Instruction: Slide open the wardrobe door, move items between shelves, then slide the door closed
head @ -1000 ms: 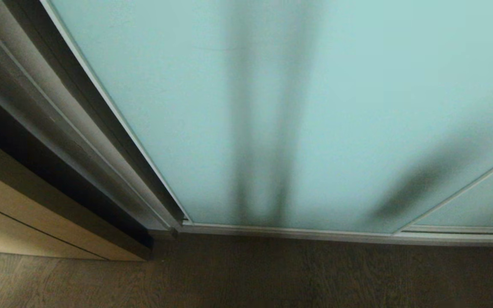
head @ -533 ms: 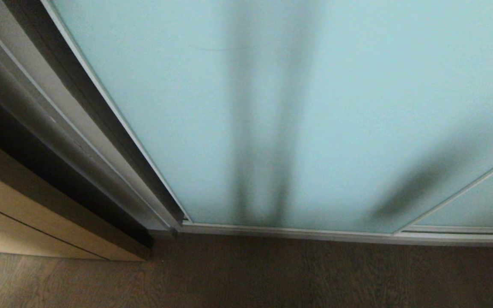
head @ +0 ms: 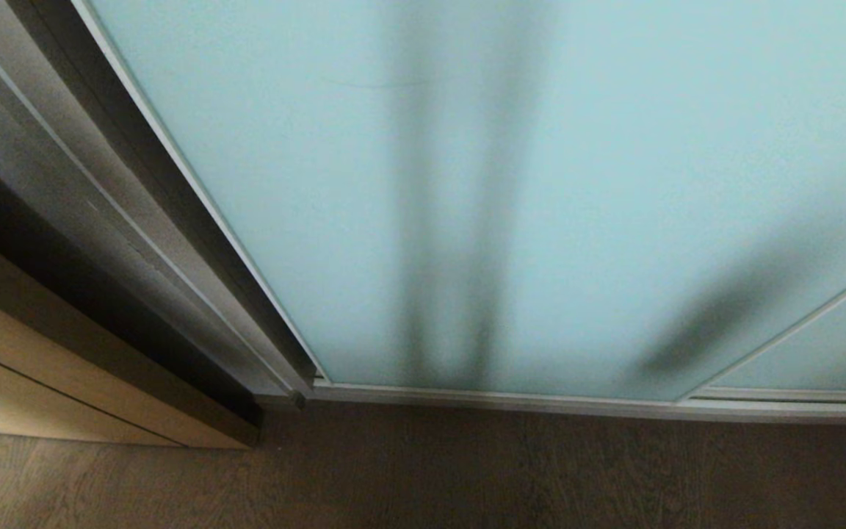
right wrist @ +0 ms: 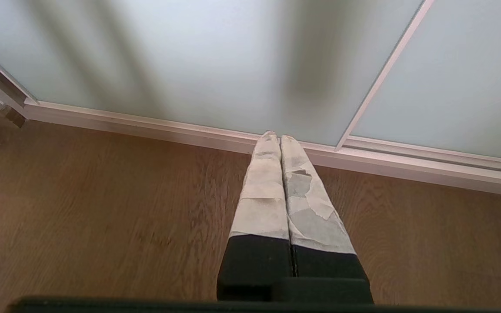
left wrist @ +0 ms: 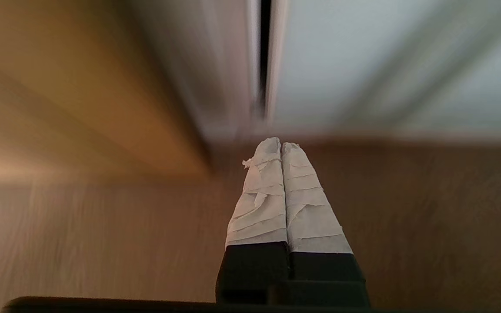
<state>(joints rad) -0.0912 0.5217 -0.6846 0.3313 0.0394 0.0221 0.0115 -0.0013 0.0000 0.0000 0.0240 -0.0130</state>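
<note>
Two frosted glass panels fill the head view: the sliding wardrobe door takes up most of it, shut, its silver left edge meeting the grey wardrobe frame, and a second frosted panel overlaps it at the lower right. Both stand on a silver bottom track along the dark wood floor. Left of the frame stands a light wood panel. Dark blurred shapes show through the glass; what they are cannot be told. Neither arm appears in the head view, and the strip of floor in front of the track lies bare.

Only the wrist views show the grippers. The left gripper has its two tape-wrapped fingers pressed together, holding nothing, above the floor and pointing at the narrow dark gap between the door's edge and the frame; that picture is smeared. The right gripper also has its taped fingers closed on nothing, hanging over the floor near the track, with the upright edge where the two panels overlap just past it. No shelf or bag is seen behind the closed glass.
</note>
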